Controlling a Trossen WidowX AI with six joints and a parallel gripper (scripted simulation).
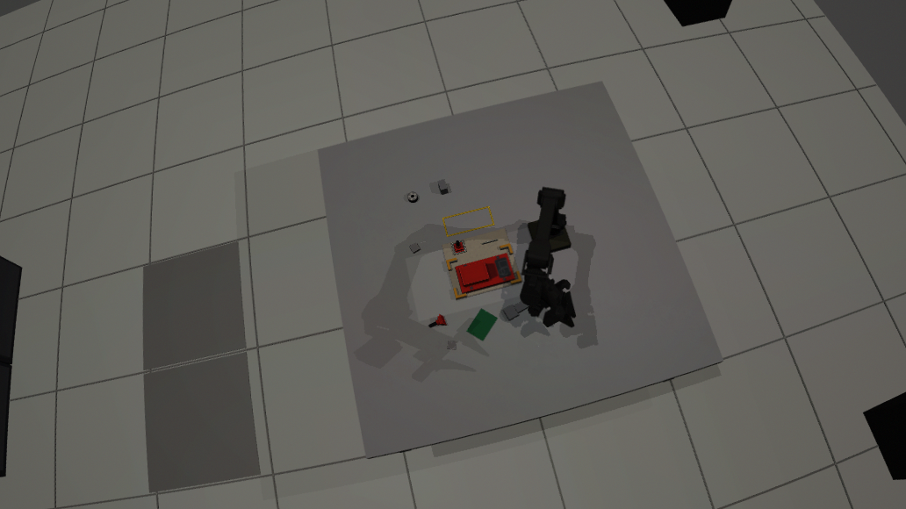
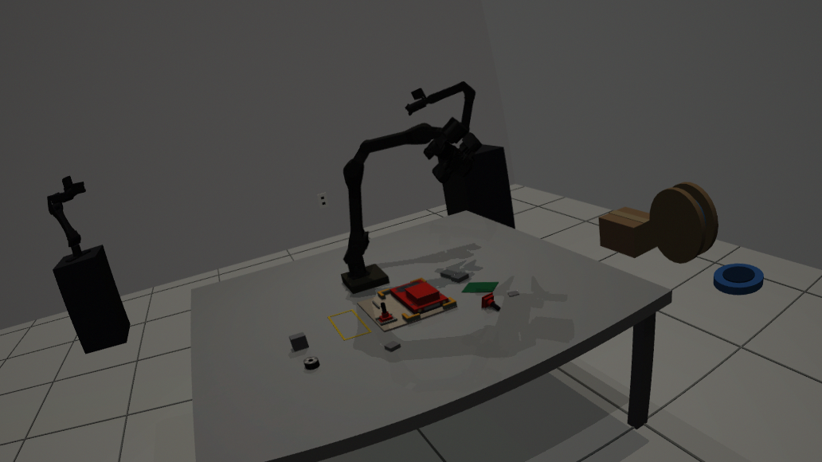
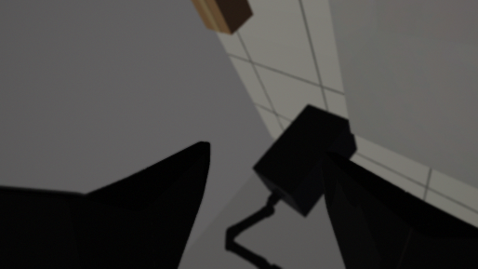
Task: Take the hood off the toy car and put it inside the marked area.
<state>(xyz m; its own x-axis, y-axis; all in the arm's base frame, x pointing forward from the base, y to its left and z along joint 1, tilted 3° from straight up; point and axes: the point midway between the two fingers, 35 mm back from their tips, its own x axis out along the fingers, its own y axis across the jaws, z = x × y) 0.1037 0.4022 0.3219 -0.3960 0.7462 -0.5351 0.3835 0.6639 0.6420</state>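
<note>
The red toy car [image 1: 473,274] [image 2: 422,293] sits between orange corner brackets on a tan board [image 1: 476,247] [image 2: 371,311]. A dark grey part [image 1: 502,267] lies at its end nearer the arm's base. I cannot tell for sure which part is the hood. The marked area is a thin yellow outline [image 1: 470,229] [image 2: 336,328] on the table, beside the board, with nothing inside. My gripper [image 3: 265,157] is open, its fingers apart and nothing between them. It is high above the table, beyond the car, touching nothing.
A green plate [image 1: 482,324] [image 2: 480,287], a dark grey piece [image 1: 512,312] [image 2: 455,275] and a red part [image 1: 440,320] [image 2: 487,299] lie beside the board. A red part with a black peg [image 1: 458,247] [image 2: 384,315] is on the board. A grey block [image 1: 442,188] [image 2: 298,342] stands beyond the outline.
</note>
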